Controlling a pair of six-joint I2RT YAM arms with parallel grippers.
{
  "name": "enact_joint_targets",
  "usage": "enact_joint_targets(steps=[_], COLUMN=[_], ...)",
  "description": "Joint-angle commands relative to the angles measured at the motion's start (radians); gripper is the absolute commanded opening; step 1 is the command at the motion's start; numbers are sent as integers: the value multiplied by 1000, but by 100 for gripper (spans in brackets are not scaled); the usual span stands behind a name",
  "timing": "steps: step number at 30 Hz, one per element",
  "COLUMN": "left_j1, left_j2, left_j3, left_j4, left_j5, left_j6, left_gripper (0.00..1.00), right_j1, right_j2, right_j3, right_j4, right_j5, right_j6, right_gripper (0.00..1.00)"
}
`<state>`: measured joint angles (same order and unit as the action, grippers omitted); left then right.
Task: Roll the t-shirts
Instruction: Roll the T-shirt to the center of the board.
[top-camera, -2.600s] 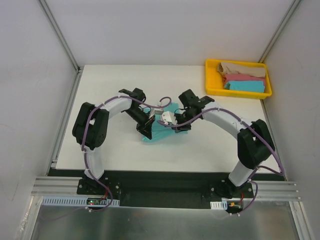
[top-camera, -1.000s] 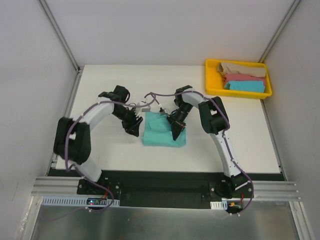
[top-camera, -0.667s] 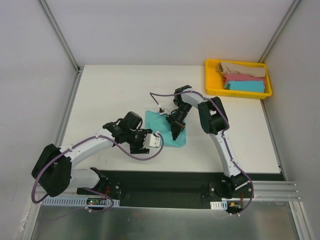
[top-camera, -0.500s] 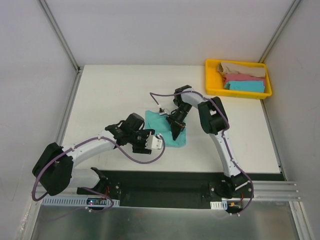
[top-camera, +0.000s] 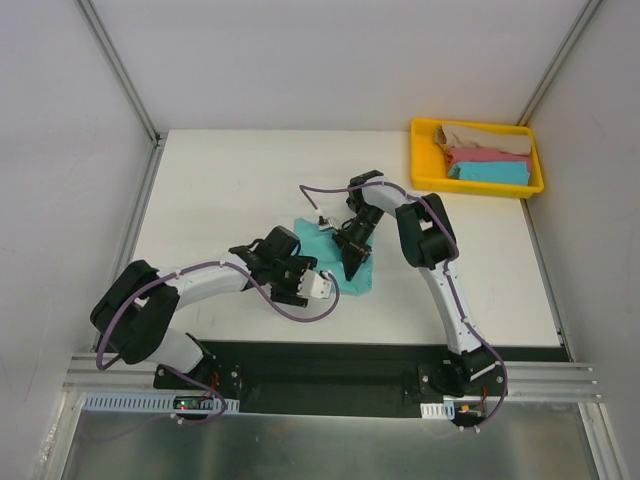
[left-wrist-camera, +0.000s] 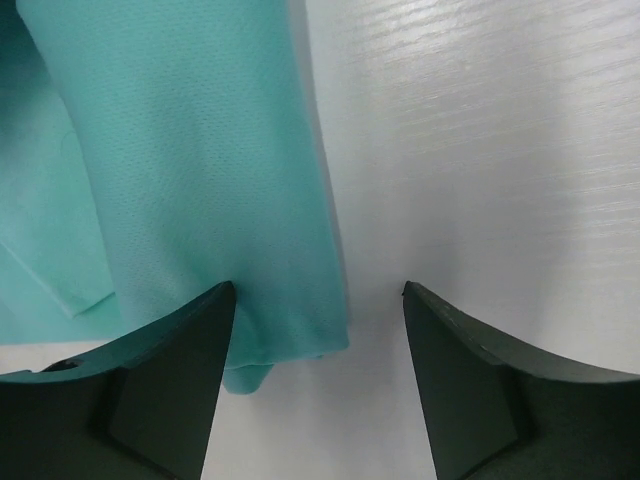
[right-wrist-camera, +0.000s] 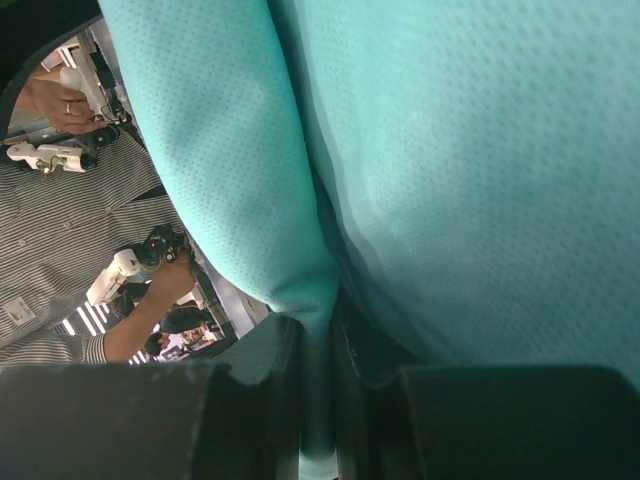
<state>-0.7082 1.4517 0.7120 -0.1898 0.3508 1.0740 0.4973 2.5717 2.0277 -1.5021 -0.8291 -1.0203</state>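
A sea-green t-shirt lies folded mid-table. My right gripper is shut on a fold of it; in the right wrist view the green cloth is pinched between the jaws of the right gripper. My left gripper is open at the shirt's near-left edge. In the left wrist view a corner of the shirt lies inside the left gripper, against its left finger, with bare table on the right. Beige, pink and bright blue t-shirts lie in the tray.
The yellow tray stands at the table's back right corner. White walls with metal rails close in the left, back and right sides. The right arm's cable loops over the table behind the green shirt.
My left arm has turned at the shirt's near-left edge, and its jaws have opened wider. The shirt's left side has bunched. The right gripper has moved down.
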Motion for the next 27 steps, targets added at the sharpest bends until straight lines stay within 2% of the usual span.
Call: enact_joint_targets(steps=[1,5,6,9,12,13,16,18,19,21,22,23,24,25,26,27], left_j1=[-7,-7,-5,-4,9,19,26,33,36,49,61,82,96,110,119,143], left_j2=[58,90,105,137,150,154,182,209,222,266,282,300,329,341,354,383], left_j3=[4,0,1,41,104,144,222,259,298,349,403,431,455,504,527,550], left_j4=[-4,-11,-14,-83,-184,-209,-316,-382,-414,-492,-513,-536,-575,-595,-615,-635], left_j5=[-96,-108,-102,-70,17,43,106,140,158,204,226,264,287,315,354,376], left_j6=[93,103,107,86,57,35,24,18,21,18,-6,-19,-35,-39,-46,-52], left_gripper=[66,48,34,15,9,5,0,0,0,0,0,0,0,0,0,0], right_j1=[-3,-3,-3,-6,-52,-96,-220,-311,-340,-417,-431,-436,-433,-422,-411,-386], right_j2=[65,68,68,59,-19,-84,-209,-300,-329,-448,-503,-562,-747,-872,-1003,-1261], right_j3=[3,8,8,5,2,17,49,74,74,13,-27,-70,-234,-361,-503,-676], right_j4=[-156,-156,-156,-153,-150,-149,-136,-104,-68,0,90,147,234,561,765,945], right_j5=[191,194,196,190,163,163,104,110,101,53,56,71,125,184,246,257], right_j6=[-52,-46,-44,-52,-95,-109,-239,-236,-232,-198,-161,-146,-118,41,93,95], right_gripper=[13,16,18,30,40,47,56,57,66,71,96,96,96,96,96,96])
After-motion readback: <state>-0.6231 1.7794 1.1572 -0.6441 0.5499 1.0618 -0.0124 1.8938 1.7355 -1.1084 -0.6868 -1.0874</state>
